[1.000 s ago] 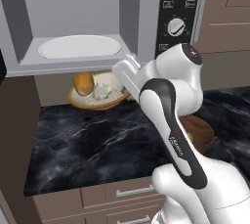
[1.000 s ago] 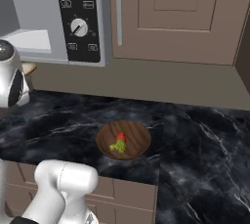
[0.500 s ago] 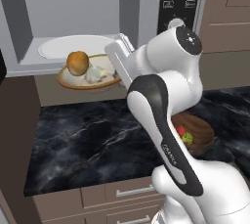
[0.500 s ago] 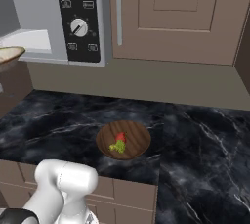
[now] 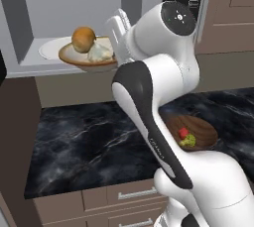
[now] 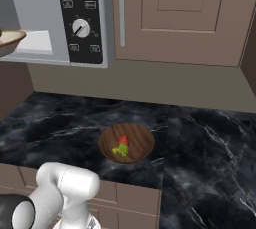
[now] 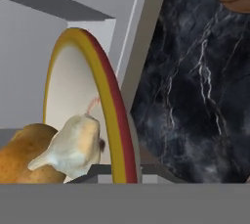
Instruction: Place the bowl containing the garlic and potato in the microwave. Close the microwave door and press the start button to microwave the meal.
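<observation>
Microwave [image 5: 74,18] cavity stands open, its walls and ceiling well clear of the load. Black marble counter [image 5: 89,141] lies open below, with a dark wooden bowl [image 6: 126,143] off to the right. The bowl [image 5: 87,58] hangs level at the cavity's front edge, partly over the white turntable [image 5: 49,47]. The gripper [image 5: 119,35] pinches its right rim with narrow jaws. Inside sit the potato [image 5: 83,38] and, touching it, the garlic [image 5: 100,51].
</observation>
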